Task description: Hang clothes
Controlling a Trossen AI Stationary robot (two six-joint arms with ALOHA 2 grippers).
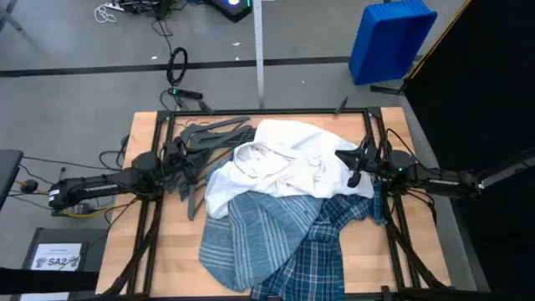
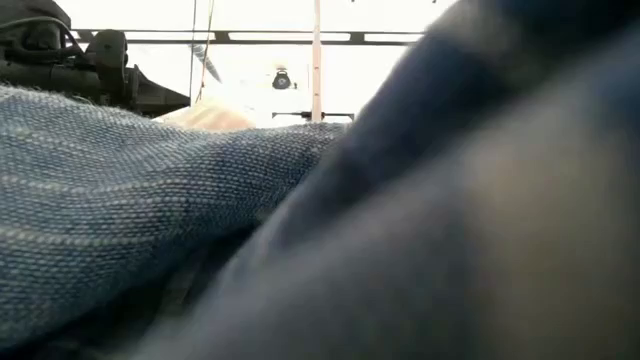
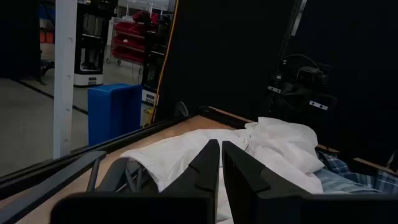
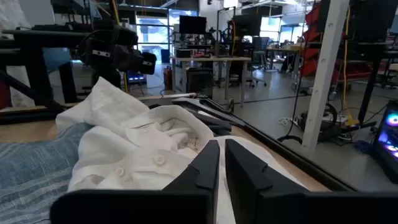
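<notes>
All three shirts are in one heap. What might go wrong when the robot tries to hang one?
The white shirt lies on top of the striped shirt and plaid shirt, so lifting one may drag another along. The hangers are piled together and partly under the white shirt, so one could snag on cloth or on another hanger. Both the left gripper and right gripper are nearly shut, and so may pinch only a thin fold that slips.
</notes>
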